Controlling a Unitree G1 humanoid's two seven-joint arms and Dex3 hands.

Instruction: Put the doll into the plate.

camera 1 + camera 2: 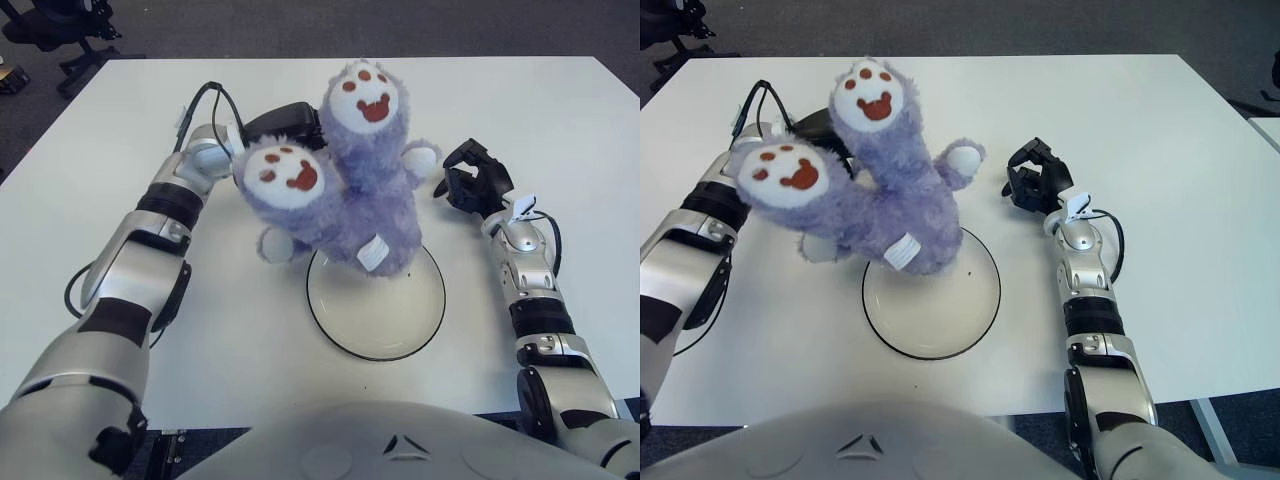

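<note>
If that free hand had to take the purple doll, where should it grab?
Probably the doll's upright trunk, from its right side: the right hand is beside it there, and the stub arm sticks out towards it. The left hand is behind the doll, seemingly holding it over the plate.

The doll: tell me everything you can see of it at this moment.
The doll is a fluffy purple plush with two white round foot soles bearing red-brown paw prints, small white-tipped paws and a white tag near its base. It is held up, leaning, with its lower end over the far rim of the plate; whether they touch is unclear. The left hand grips it from behind, largely hidden. The right hand shows to the doll's right, apart from it.
</note>
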